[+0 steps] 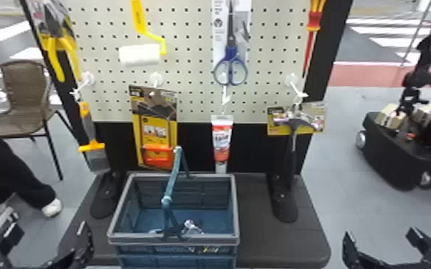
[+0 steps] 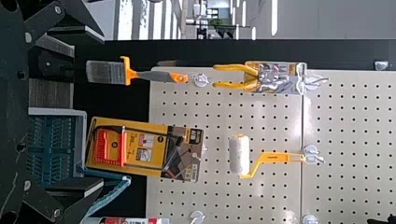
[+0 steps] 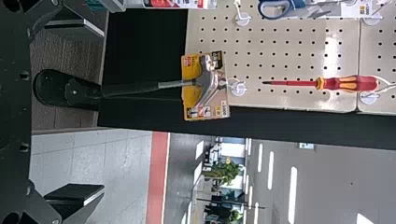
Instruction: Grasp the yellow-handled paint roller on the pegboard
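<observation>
Left end effector, paint roller: fully visible

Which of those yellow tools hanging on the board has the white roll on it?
The paint roller, top row between the yellow pliers and the blue scissors: it alone carries a white roll on a bent yellow handle.

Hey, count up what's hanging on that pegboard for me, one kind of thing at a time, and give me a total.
Pliers: 1
Paint roller: 1
Scissors: 1
Screwdriver: 1
Paintbrush: 1
Packaged saw: 1
Tube: 1
Hammer: 1
Total: 8
</observation>
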